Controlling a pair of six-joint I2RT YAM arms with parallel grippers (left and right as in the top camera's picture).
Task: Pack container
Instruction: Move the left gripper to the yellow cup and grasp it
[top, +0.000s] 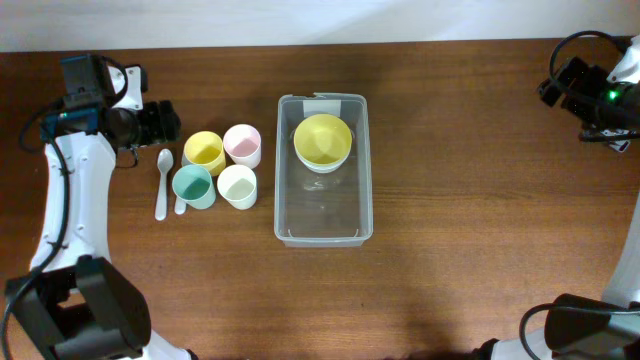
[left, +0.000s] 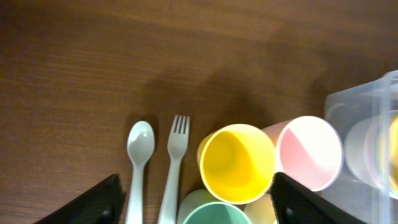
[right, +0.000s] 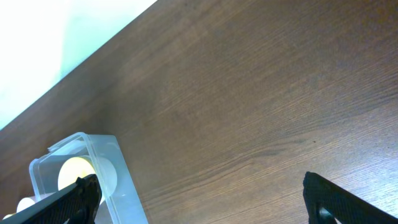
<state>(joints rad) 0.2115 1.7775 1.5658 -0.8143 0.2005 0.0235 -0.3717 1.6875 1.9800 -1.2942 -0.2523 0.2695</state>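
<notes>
The left arm (top: 75, 170) reaches up along the left edge of the desk (top: 480, 200) and bends inward. Its left gripper (left: 196, 180) hangs over the far ends of a white spoon (left: 139, 155) and a white fork (left: 176, 155), with the jaws spread wide and holding nothing. The right arm (top: 600, 90) is drawn back to the far right corner, well apart from everything else. The right gripper (right: 200, 180) is tilted over bare wood, its jaws also wide and holding nothing. The container (top: 323, 225) sits near the middle of the desk, long side running away from the robot. A yellow bowl (top: 322, 140) sits inside at its far end. A small white label (top: 322, 100) is on the far short wall, and any writing on it is too small to read. Just left of the container stand four cups in a tight cluster: a yellow cup (left: 236, 163), a pink cup (left: 309, 152), a green cup (top: 194, 186) and a pale cup (top: 238, 186).
</notes>
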